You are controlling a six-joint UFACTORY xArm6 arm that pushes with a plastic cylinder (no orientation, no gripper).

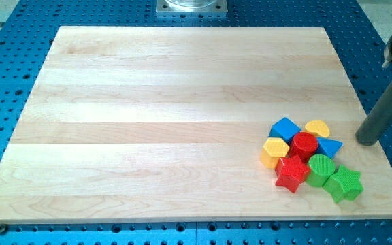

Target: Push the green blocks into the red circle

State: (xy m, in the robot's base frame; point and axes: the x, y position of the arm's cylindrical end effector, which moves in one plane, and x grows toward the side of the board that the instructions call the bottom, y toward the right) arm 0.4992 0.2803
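A green round block (pixel 320 169) and a green star block (pixel 345 183) lie side by side at the view's lower right. The red round block (pixel 304 145) sits just above and left of the green round one, touching it. A red star block (pixel 291 173) lies left of the green round block. My tip (pixel 367 141) rests on the board at the view's right, right of the whole cluster and apart from it, above and right of the green star.
A blue cube (pixel 285 129), a yellow rounded block (pixel 316 128), a blue wedge-like block (pixel 329 145) and a yellow hexagonal block (pixel 275 151) crowd around the red round block. The board's right edge (pixel 380 139) runs just right of my tip. A metal base plate (pixel 191 7) sits at the view's top.
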